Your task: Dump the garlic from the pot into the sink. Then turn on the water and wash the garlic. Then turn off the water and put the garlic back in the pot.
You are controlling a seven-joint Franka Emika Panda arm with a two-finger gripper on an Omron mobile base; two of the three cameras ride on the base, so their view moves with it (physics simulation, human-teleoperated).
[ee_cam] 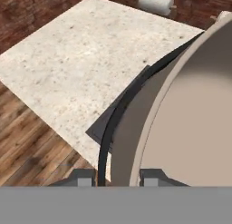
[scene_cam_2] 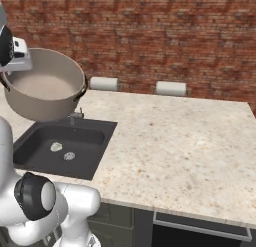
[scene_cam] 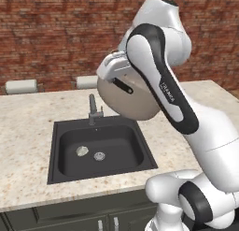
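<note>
Above the sink (scene_cam: 58,132), you have the pot (scene_cam: 126,97) lifted up and tipped over. Your gripper (ee_cam: 118,177) is pinched shut on the pot's rim, with one finger on the inside and one on the outside. From the right base view the pot (scene_cam_2: 45,88) looks empty inside.

Down on the dark floor of the sink (scene_cam_2: 30,136) lies the garlic (scene_cam: 82,151). It sits just to the left of the round silver drain (scene_cam: 99,155), close but not touching. The faucet (scene_cam: 94,111) stands at the far edge of the sink, right under the pot.

So the dumping part looks done. The washing and putting back are not done yet.

The pot is big and made of metal, so it is likely heavy for a grip on just one edge. It could swing or slip, so move it slowly and set it down flat on the counter (scene_cam_2: 175,136) beside the sink.

The garlic (scene_cam_2: 56,146) is small, light and lumpy. It will probably be wet and slippery after washing, and it may roll. Grab it across its middle, from straight above, and squeeze gently.
</note>
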